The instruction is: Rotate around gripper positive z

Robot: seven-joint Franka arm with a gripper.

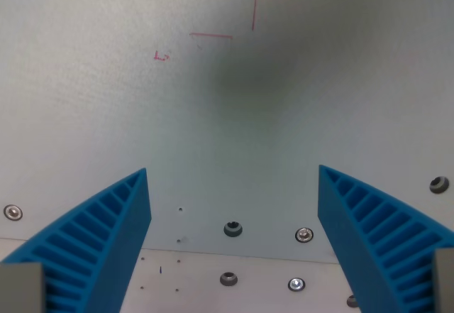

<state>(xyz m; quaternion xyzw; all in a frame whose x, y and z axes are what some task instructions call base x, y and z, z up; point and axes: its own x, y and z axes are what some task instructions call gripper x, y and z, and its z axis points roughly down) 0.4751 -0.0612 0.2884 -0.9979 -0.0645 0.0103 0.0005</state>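
The hand [234, 185] is being held spread apart and empty above the desk [106, 107]. The twist is best being kept purely about its own axis, without drifting toward the red marks [213, 36] farther off.

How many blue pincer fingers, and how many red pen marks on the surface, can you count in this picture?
Blue pincer fingers: 2
Red pen marks: 3
Total: 5
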